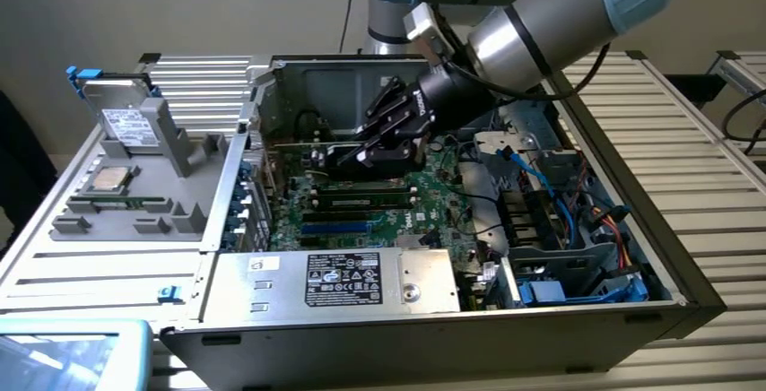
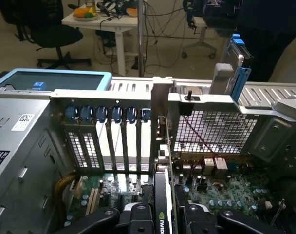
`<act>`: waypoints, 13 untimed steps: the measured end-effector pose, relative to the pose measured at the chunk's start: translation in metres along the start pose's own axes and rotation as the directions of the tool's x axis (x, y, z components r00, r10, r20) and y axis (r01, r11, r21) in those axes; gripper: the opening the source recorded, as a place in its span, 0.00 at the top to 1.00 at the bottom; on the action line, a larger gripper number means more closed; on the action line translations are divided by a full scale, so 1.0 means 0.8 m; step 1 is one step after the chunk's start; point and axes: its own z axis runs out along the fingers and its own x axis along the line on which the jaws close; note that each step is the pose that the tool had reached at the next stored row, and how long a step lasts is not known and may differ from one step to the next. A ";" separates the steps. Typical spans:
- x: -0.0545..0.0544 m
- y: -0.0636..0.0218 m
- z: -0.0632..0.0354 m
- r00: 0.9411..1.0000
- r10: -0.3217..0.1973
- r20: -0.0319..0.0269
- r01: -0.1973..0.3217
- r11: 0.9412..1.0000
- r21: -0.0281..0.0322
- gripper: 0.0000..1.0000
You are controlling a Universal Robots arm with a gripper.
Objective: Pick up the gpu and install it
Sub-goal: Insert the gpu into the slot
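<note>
I can read just 1 thing. On the edge of the gpu [image 2: 163, 222] there are white letters, "nVID", running along the card, with a small logo next to them. The rest of the word is cut off.

The silver power box [image 1: 413, 291] has a big black label [image 1: 343, 278] with white print and little signs, but I cannot read any of it. A white sticker [image 2: 24, 122] on that box has dark marks, too small to read. The drive [image 1: 126, 126] has a pale label, also too small.
</note>
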 end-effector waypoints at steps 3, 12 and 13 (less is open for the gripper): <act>0.006 -0.003 0.003 1.000 -0.008 0.007 0.008 1.000 -0.003 0.72; 0.005 -0.009 0.008 1.000 -0.016 -0.005 0.016 1.000 -0.004 0.72; 0.005 -0.009 0.008 1.000 -0.019 -0.008 0.019 1.000 -0.005 0.72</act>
